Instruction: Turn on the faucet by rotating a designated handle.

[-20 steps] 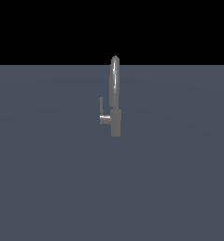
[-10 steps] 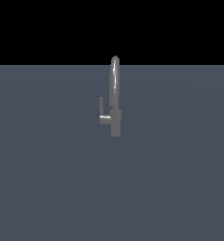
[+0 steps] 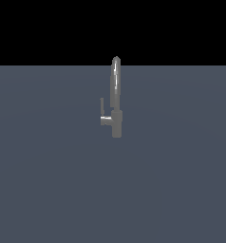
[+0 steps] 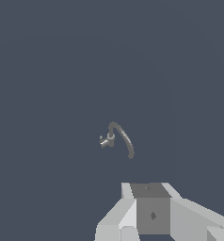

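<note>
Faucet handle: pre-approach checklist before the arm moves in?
1. Faucet upright, in both views: ok.
2. Handle located, thin bar standing up off a stub on the exterior view's left of the base: ok.
3. Contact with the handle: not ok, the faucet sits far off in the wrist view.
4. Gripper open or shut: cannot tell, only the hand's body shows in the wrist view and the fingertips are cut off.
5. Arm in the exterior view: not ok, not visible.
6. Floor around the faucet: ok, nothing seen on it.
</note>
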`<action>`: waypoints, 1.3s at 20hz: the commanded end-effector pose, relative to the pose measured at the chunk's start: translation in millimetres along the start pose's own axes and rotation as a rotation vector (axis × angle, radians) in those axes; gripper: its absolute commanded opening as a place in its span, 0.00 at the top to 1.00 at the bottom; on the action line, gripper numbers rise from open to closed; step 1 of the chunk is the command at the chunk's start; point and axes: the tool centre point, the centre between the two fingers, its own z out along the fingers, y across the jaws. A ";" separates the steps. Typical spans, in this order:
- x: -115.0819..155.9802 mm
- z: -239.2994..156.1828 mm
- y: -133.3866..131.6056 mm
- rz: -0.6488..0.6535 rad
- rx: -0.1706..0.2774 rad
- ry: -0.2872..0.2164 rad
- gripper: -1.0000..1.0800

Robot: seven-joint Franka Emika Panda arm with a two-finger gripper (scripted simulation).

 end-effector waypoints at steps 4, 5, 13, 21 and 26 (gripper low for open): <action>-3.1 10.6 -40.1 0.100 -0.056 0.075 1.00; -3.5 14.5 -47.6 0.117 -0.067 0.087 1.00; -4.5 67.6 -104.6 0.244 -0.161 0.166 1.00; -1.1 158.6 -147.0 0.363 -0.269 0.212 1.00; 1.9 231.9 -159.9 0.437 -0.344 0.222 1.00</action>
